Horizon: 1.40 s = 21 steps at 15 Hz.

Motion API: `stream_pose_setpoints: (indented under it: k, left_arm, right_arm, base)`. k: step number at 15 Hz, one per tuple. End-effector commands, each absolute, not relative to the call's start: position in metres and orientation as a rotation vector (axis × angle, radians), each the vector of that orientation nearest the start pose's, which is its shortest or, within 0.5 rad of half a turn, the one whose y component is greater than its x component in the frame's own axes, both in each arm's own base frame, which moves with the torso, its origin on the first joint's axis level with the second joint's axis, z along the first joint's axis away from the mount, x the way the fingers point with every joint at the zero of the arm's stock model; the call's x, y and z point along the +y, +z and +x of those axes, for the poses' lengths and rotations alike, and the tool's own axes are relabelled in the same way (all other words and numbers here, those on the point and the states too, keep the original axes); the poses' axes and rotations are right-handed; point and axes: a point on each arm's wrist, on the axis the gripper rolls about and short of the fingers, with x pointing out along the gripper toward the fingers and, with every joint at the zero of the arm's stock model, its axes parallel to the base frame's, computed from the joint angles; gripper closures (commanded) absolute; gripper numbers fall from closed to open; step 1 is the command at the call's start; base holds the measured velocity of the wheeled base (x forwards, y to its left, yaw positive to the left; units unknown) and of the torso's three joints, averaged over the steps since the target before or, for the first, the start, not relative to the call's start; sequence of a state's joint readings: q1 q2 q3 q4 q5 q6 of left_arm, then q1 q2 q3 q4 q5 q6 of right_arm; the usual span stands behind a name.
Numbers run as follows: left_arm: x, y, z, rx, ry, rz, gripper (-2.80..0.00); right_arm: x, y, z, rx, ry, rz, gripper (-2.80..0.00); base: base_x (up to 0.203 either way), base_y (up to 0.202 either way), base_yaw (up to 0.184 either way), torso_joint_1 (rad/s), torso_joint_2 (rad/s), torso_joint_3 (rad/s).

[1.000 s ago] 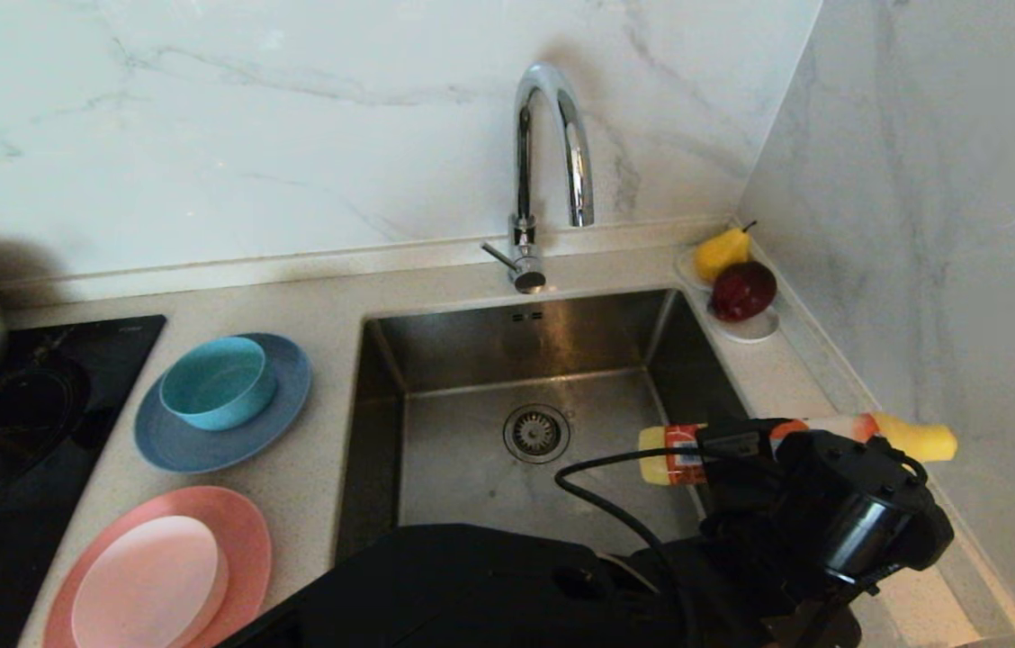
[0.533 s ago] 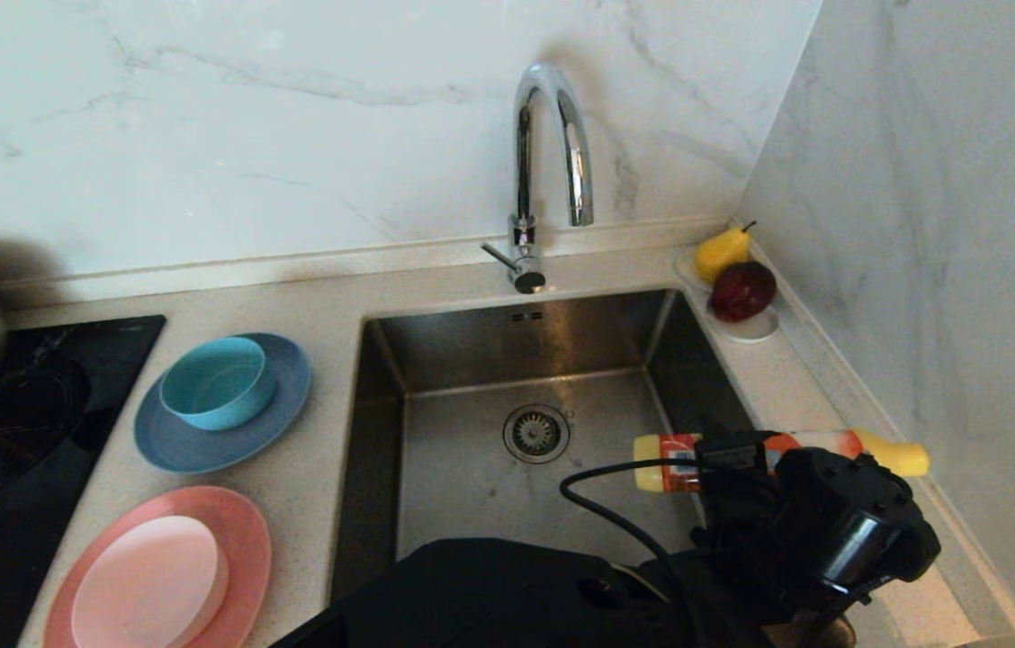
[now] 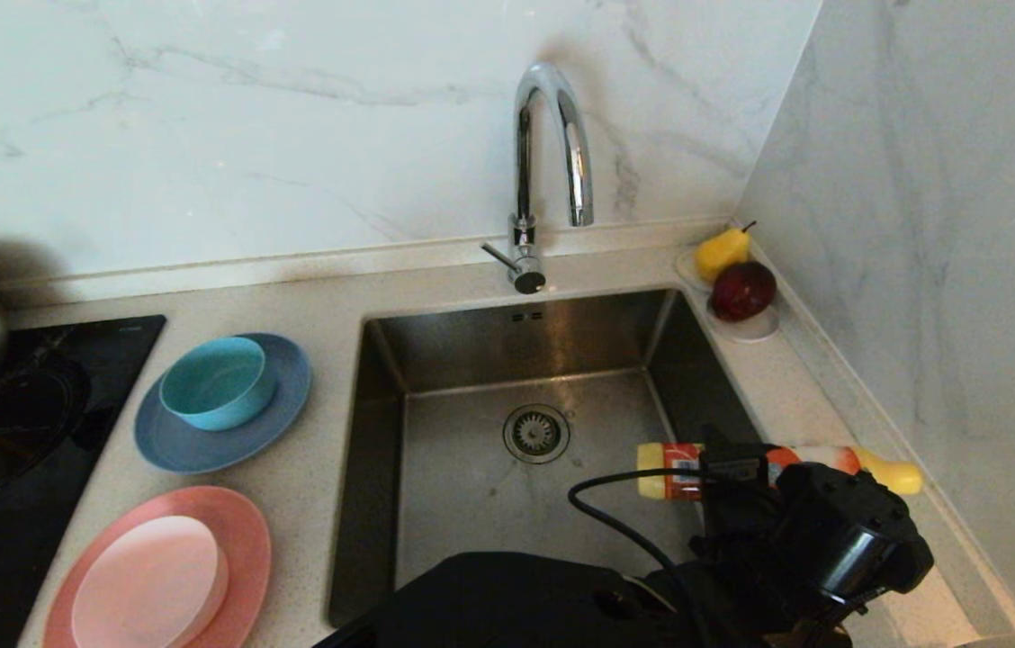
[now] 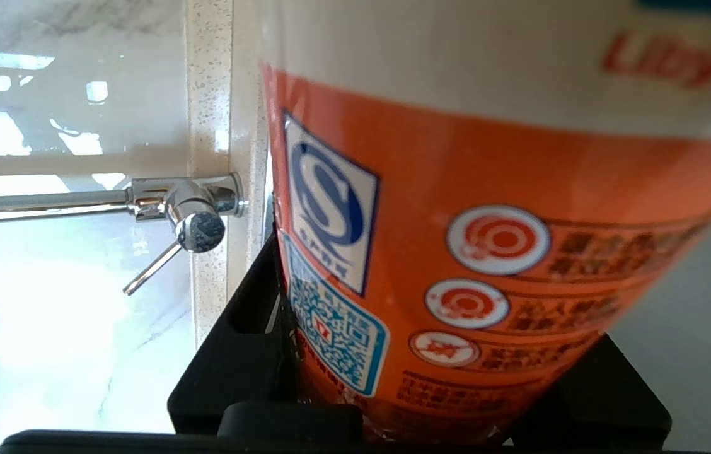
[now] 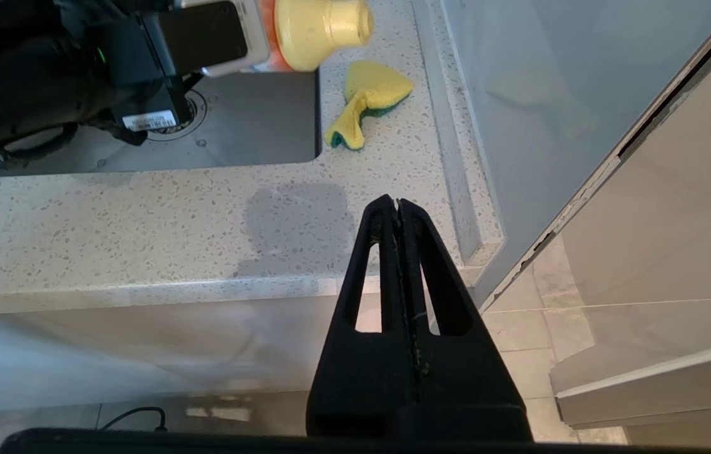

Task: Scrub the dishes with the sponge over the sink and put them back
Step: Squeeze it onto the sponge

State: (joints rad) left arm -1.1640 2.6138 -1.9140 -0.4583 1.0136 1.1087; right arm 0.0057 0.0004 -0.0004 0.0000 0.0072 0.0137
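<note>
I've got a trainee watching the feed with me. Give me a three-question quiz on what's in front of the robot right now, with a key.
1. True or false: the left gripper holds the sponge.
2. What does the teal bowl sit on? A) pink plate B) blue-grey plate C) sink floor
3. Fill in: the detergent bottle is held lying ____, its yellow cap toward the right-hand wall.

Key: 1 false, it grips the detergent bottle, and the sponge lies on the counter; 2 B; 3 sideways.
</note>
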Motion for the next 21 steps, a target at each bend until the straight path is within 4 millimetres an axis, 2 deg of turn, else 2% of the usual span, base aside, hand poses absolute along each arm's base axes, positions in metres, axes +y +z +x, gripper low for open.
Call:
stream_pose_setpoints:
  k: [1, 15, 21]
  left_arm:
    - [-0.481, 0.066, 0.228, 0.026, -0.198, 1.338, 0.00]
    - [-0.479, 0.044, 0.231, 0.080, -0.148, 1.534, 0.00]
    - [-0.478, 0.040, 0.236, 0.089, -0.141, 1.542, 0.00]
  right_arm:
    - [0.000, 0.076, -0.023, -0.001, 0.014, 0.014, 0.00]
    - [0.000, 0.076, -0.023, -0.001, 0.014, 0.014, 0.00]
    - [0.000, 0.075, -0.023, 0.000, 0.014, 0.014, 0.00]
  base:
    - [0.000, 0.000, 0.000, 0.000, 0.00, 0.000]
    - [0.000, 0.000, 0.000, 0.000, 0.00, 0.000]
    - [0.000, 0.000, 0.000, 0.000, 0.00, 0.000]
